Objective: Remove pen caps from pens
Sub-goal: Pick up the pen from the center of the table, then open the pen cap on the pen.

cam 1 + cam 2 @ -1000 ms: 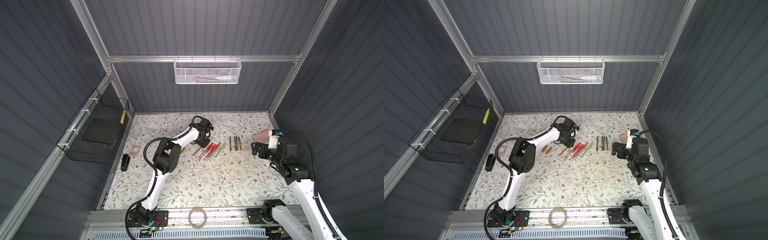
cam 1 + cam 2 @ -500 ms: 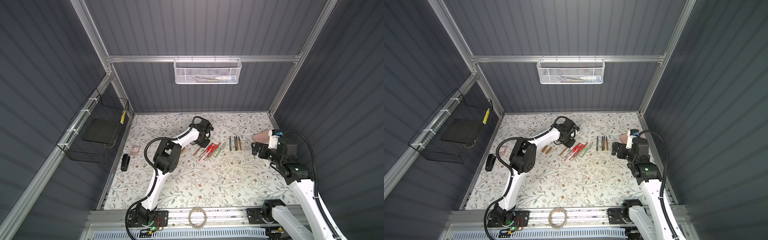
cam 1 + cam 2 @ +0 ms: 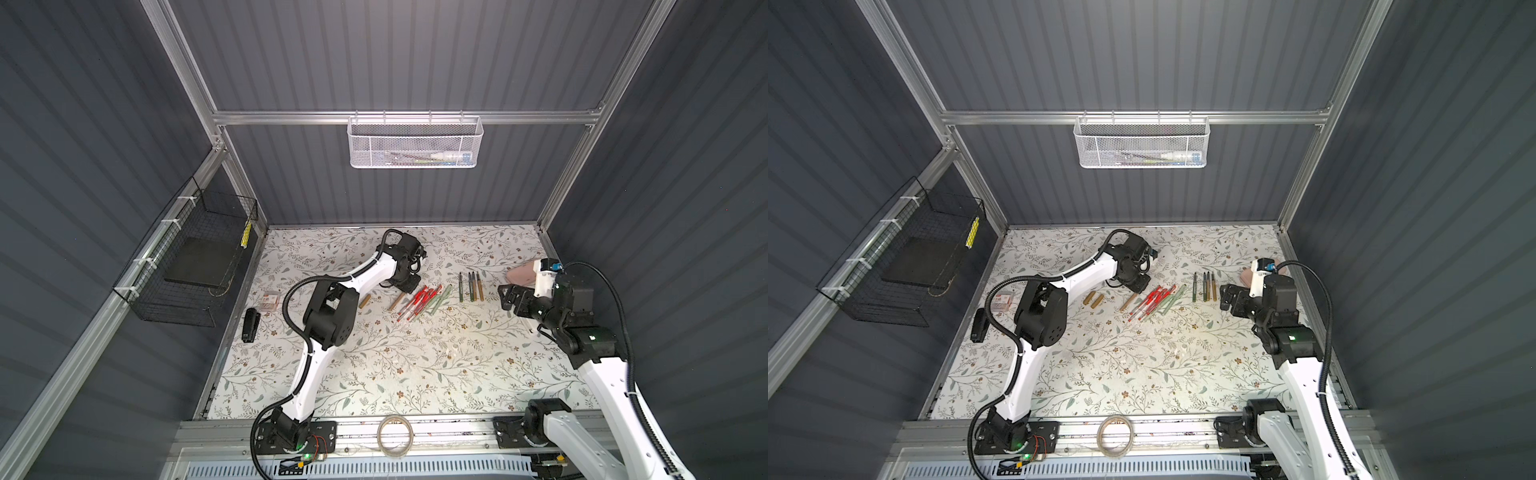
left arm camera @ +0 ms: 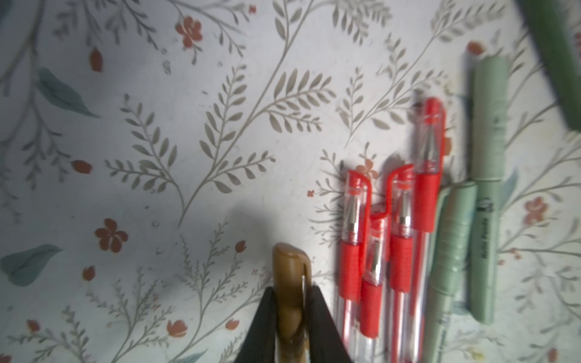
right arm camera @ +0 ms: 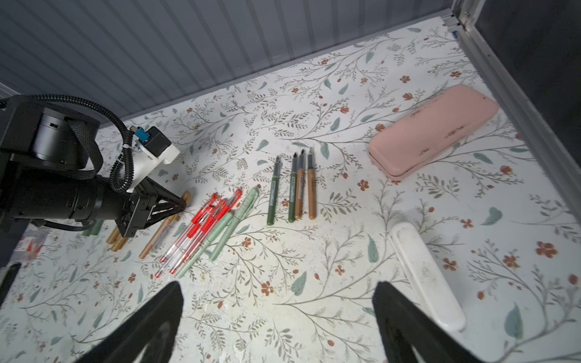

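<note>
The left gripper (image 4: 292,289) is clamped on a slim golden-brown stick pen (image 4: 287,261) at its rounded, clipped cap, one black finger pressed to each side of the cap. Whether the pen is lifted off the floral-patterned table (image 3: 415,365) cannot be told. Just beside it lie four clear-bodied pens with red grips and red clipped caps (image 4: 402,226), bunched and touching one another, and next to those two pale green capped pens (image 4: 452,251). In both top views this cluster sits near the middle of the table's far half, with the left gripper (image 3: 409,284) at its end nearer the back wall. Toward the left side, two short golden-brown caps (image 3: 1089,297) lie loose on the table, apart from any pen. On the other side of the cluster a neat row of four uncapped pens (image 5: 293,191) – two dark green, two brownish – lies side by side with their nibs pointing at the back wall. The right gripper (image 5: 279,286) hangs above bare table with its fingers spread wide, holding nothing. A pink oblong case (image 5: 434,132) and a white oblong tray (image 5: 424,273) lie near it.
</note>
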Controlling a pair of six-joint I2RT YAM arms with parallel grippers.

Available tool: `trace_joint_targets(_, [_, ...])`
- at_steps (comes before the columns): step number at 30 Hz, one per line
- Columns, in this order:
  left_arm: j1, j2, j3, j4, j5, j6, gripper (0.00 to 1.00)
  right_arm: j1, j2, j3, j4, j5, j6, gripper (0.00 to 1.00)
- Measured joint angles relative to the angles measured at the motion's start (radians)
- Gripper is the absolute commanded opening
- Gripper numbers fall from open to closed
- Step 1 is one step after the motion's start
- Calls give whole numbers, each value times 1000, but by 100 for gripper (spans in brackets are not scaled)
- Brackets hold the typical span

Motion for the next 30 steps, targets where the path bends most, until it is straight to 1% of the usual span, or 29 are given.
trace_joint_targets(2, [10, -42, 2, 1, 23, -18, 16, 38, 4, -20, 39, -20, 48, 93])
trace_joint_targets(5, [39, -114, 3, 5, 71, -53, 16, 152, 47, -36, 103, -29, 125, 93])
trace_joint_targets(9, [107, -207, 3, 37, 173, -127, 14, 335, 187, -20, 224, -35, 215, 93])
trace_joint_targets(12, [165, -271, -8, 83, 258, -187, 13, 429, 319, 17, 318, -39, 277, 92])
trace_joint_targets(14, [198, -315, -37, 116, 291, -214, 13, 475, 415, 60, 381, -49, 314, 91])
trace_joint_targets(17, [223, -394, -124, 174, 341, -256, 13, 525, 558, 146, 463, -71, 362, 88])
trace_joint_targets(20, [224, -451, -201, 220, 389, -297, 13, 559, 671, 225, 544, -105, 408, 85])
trace_joint_targets(22, [229, -473, -241, 249, 419, -321, 13, 573, 721, 260, 595, -129, 435, 83])
trace_joint_targets(24, [233, -486, -275, 272, 448, -348, 13, 583, 769, 298, 641, -163, 462, 78])
trace_joint_targets(28, [254, -494, -304, 298, 483, -384, 14, 598, 842, 363, 691, -205, 490, 72])
trace_joint_targets(30, [261, -495, -306, 309, 496, -401, 13, 602, 865, 384, 703, -216, 500, 67])
